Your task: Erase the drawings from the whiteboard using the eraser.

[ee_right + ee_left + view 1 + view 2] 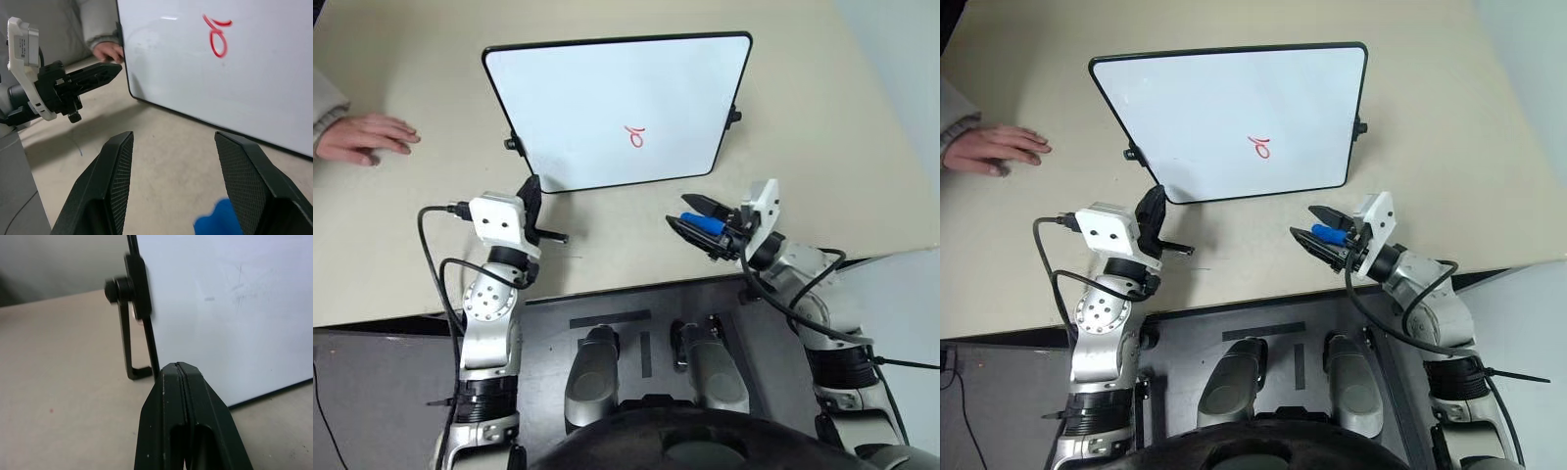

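Eraser [702, 223] on table beneath open right fingers [690, 215]; left fingers [182, 396] pressed together, seen in left wrist view.

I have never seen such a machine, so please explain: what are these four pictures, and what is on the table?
A two-armed robot stands at a beige table. Two pictures look down from its head; the other two come from a camera on each wrist. On the table stands a whiteboard bearing a small red drawing. The right gripper is part open above a blue eraser on the table. The left gripper, jaws shut, is by the board's lower corner. A person's hand rests at the table's far left.
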{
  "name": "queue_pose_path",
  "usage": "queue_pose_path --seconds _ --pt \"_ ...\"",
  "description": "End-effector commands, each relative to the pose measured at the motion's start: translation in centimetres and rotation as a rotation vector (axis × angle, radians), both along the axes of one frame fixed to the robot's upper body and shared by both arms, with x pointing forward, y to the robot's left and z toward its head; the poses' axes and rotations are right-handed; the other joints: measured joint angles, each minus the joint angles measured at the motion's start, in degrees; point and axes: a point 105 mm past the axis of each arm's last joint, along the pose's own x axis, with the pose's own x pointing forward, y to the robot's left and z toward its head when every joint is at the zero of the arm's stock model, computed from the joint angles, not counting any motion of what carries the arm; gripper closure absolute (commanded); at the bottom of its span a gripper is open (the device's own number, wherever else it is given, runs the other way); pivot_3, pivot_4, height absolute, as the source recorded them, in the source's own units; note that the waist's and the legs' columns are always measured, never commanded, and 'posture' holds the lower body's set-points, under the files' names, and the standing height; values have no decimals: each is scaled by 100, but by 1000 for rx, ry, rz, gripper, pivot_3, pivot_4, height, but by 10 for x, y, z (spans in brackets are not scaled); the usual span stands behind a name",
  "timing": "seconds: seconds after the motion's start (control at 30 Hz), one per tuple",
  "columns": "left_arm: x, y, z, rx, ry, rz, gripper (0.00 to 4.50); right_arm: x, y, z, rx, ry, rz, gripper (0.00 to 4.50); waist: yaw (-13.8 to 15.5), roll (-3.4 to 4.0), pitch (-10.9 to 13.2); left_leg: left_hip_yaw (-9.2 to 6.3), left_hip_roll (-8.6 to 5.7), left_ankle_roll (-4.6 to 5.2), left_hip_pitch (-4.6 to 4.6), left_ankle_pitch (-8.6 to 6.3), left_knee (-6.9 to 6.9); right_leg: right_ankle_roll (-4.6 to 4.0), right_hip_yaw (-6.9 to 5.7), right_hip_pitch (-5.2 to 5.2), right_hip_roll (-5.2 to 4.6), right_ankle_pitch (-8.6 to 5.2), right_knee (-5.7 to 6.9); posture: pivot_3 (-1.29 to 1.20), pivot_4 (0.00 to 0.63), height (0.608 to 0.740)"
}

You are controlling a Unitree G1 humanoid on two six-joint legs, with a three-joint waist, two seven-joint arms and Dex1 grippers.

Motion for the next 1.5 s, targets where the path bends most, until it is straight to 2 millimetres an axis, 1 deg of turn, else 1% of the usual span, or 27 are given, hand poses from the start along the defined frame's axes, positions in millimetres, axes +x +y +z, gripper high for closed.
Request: queue_pose_path --seconds 0.03,0.2,0.33,0.43,0.57,0.67,0.73,0.87,1.03,1.07,1.1,1.17,1.27,1.4,1.5 --pt "0 -2 14 5 -44 -16 4500 1 3 9 8 -53 11 1717 0 0 0 0 0 0 0 0 0 0 1 0 0 0 0 0 150 740" --pt "3 -7 15 11 -40 -44 4500 -5 8 10 2 -71 16 1717 1 -1 -1 -3 2 0 2 0 2 -2 5 0 -3 1 1 0 150 740" --pt "-1 -9 14 8 -39 -42 4500 -9 10 11 -48 -96 48 1717 -9 -2 -1 -3 3 -5 2 -3 2 -2 7 -2 -5 1 1 0 150 740" --pt "-4 -3 11 0 -31 -14 4500 -10 15 9 -127 -130 95 1717 -23 -3 -2 0 3 -6 2 -4 2 -1 12 -5 -5 1 0 0 150 740" --pt "-10 -6 8 -10 -28 -1 4500 -13 21 8 -257 -199 184 1717 -38 -4 -2 -3 7 -6 2 -4 1 -3 12 -9 -2 2 2 0 150 740" --pt "-17 -7 6 -18 -24 21 4500 -18 17 2 -326 -210 242 1717 -30 -10 -6 -3 4 -5 2 -5 1 0 13 -6 -3 0 1 0 150 740" --pt "-21 -2 5 -22 -18 42 4500 -19 16 -2 -349 -197 265 1717 -32 -13 -7 -2 4 -5 0 -7 1 3 15 -7 -3 -4 0 0 150 740" --pt "-28 0 2 -29 -9 62 4500 -21 2 -13 -403 -161 268 1717 -28 -14 -7 0 4 -7 1 -11 0 4 16 -7 0 -8 1 0 150 740" --pt "-24 -6 0 -39 -8 47 4500 -20 -14 -23 -445 -126 225 1717 -7 -20 -8 -1 2 -6 2 -10 2 7 20 -1 -1 -11 1 0 150 740" --pt "-22 -7 0 -41 -9 41 4500 -18 -16 -26 -452 -122 210 1717 -8 -21 -8 0 3 -6 2 -10 2 13 21 -1 -1 -14 1 0 150 740" --pt "-21 -8 0 -42 -9 37 4500 -17 -19 -29 -460 -120 196 1717 -8 -21 -9 0 3 -6 3 -10 2 40 21 -1 0 -32 1 0 150 740" --pt "-18 -9 0 -44 -10 33 4500 -12 -21 -32 -465 -124 169 1717 -8 -22 -9 -1 3 -5 5 -9 3 49 21 0 0 -37 1 0 150 740" --pt "-15 -9 1 -45 -15 26 4500 -9 -24 -31 -460 -130 157 1717 -8 -22 -9 -1 5 -4 12 -8 2 47 22 2 -1 -35 3 0 150 740" --pt "-13 -10 1 -47 -17 22 4500 -13 -24 -24 -432 -140 176 1717 -9 -23 -9 -1 5 -4 12 -9 2 41 22 1 0 -32 4 0 150 740" --pt "-12 -12 1 -50 -18 16 4500 -18 -21 -13 -385 -138 210 1717 -9 -23 -9 0 3 -3 11 -11 2 31 23 2 -1 -26 3 0 150 740"
